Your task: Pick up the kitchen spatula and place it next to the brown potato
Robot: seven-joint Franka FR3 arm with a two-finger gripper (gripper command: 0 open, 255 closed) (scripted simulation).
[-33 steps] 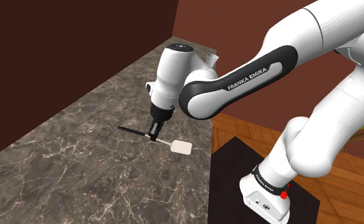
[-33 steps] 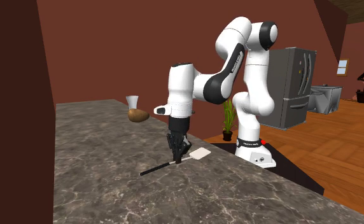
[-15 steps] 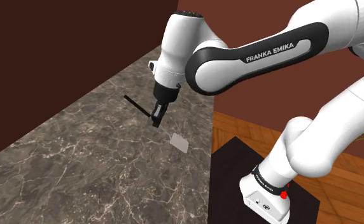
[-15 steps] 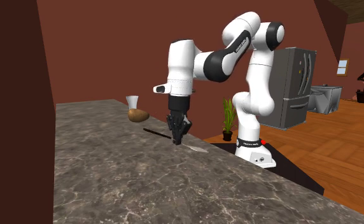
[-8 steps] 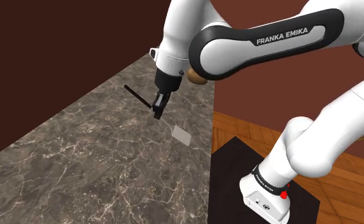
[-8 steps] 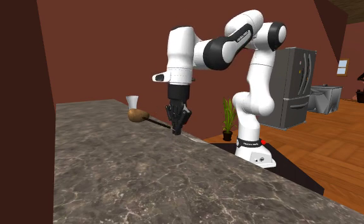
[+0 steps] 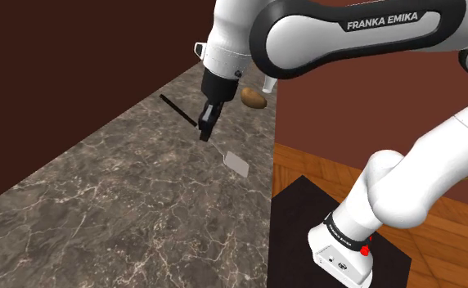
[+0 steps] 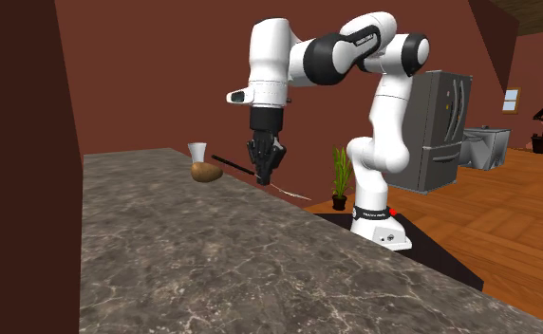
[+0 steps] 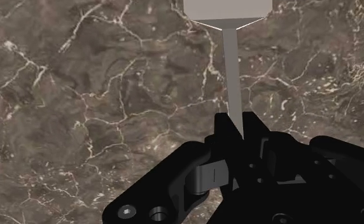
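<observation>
My black gripper [image 7: 205,131] is shut on the spatula and holds it in the air above the marble counter [image 7: 101,204]. The spatula has a thin black handle [image 7: 177,110] on one side of the fingers and a pale flat blade [image 7: 238,163] on the other, tilted down toward the counter's edge. In the wrist view the grey shaft [image 9: 232,83] runs out from between the fingers to the blade [image 9: 226,9]. The brown potato [image 7: 254,98] lies further back on the counter. In the second exterior view the gripper [image 8: 263,174] hangs just to the right of the potato [image 8: 206,172].
A small pale cup [image 8: 197,152] stands behind the potato. A dark red wall runs along the counter's far side. The counter edge drops to a wooden floor by the robot's stand [image 7: 339,245]. A grey fridge [image 8: 442,128] stands far off.
The gripper has lifted the spatula off the counter and carried it back toward the potato, rising as it went. The spatula has tilted, blade end lower.
</observation>
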